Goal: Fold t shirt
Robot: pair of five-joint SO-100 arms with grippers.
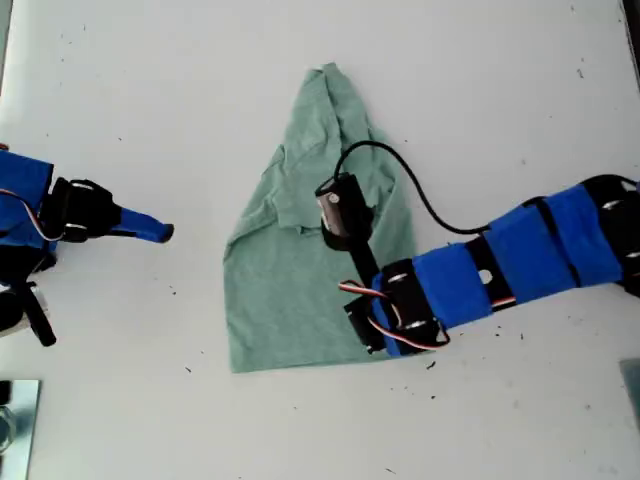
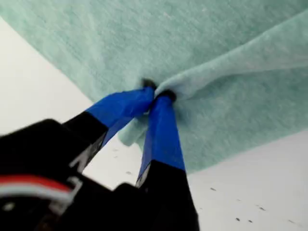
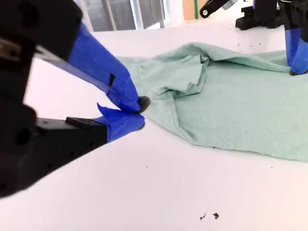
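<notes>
The pale sage-green t shirt (image 1: 300,280) lies rumpled and partly folded mid-table, narrowing to a point toward the exterior view's top. My first gripper (image 2: 155,94) is shut on a pinched ridge of the t shirt (image 2: 226,62) near its edge. In the exterior view the first arm (image 1: 490,265) reaches in from the right and covers its own fingertips. My second gripper (image 1: 168,233) sits over bare table at the exterior view's left, apart from the shirt. It is shut with nothing in it (image 3: 141,114). The shirt (image 3: 231,101) lies ahead of it.
The white table (image 1: 500,100) carries small dark specks. A black cable (image 1: 420,190) loops from the first arm over the shirt. A metal object (image 1: 15,425) sits at the exterior view's lower left corner. Windows and another black stand show beyond the table in the second wrist view.
</notes>
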